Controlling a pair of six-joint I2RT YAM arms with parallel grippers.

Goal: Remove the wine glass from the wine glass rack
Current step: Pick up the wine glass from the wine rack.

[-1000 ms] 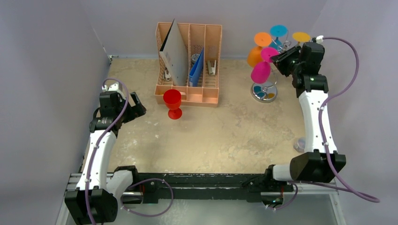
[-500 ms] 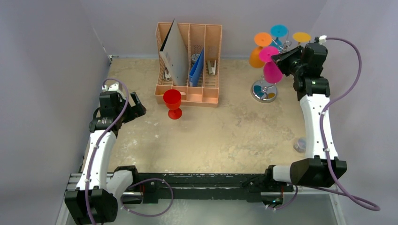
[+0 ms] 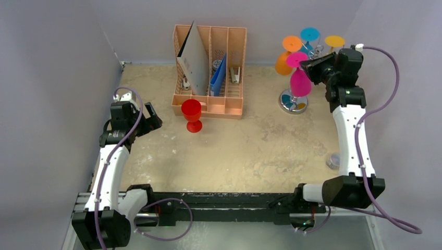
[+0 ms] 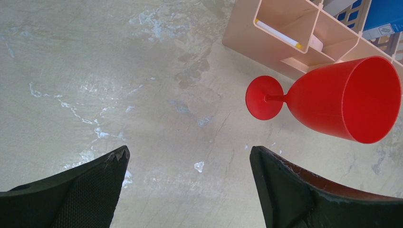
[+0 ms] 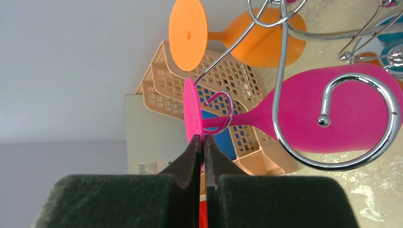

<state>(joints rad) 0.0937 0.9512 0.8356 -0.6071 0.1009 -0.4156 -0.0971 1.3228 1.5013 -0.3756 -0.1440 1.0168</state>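
Observation:
The silver wire wine glass rack (image 3: 293,101) stands at the back right on its round disc base. A pink wine glass (image 3: 301,80) hangs upside down from it, with orange (image 3: 284,61), blue (image 3: 309,35) and yellow (image 3: 334,40) glasses around. My right gripper (image 3: 311,66) is shut on the rim of the pink glass's foot (image 5: 191,116); its stem still sits in a wire hook (image 5: 223,111). My left gripper (image 3: 151,120) is open and empty, low over the table left of a red wine glass (image 3: 192,114), which also shows in the left wrist view (image 4: 342,99).
A peach slotted desk organiser (image 3: 209,73) with a grey board and a blue folder stands at the back centre, right behind the red glass. A small clear cup (image 3: 332,160) sits near the right arm. Grey walls close in on the left, back and right.
My right gripper has swung the pink glass's bowl down and to the right, so it hangs more upright over the rack's base. The left arm has not moved.

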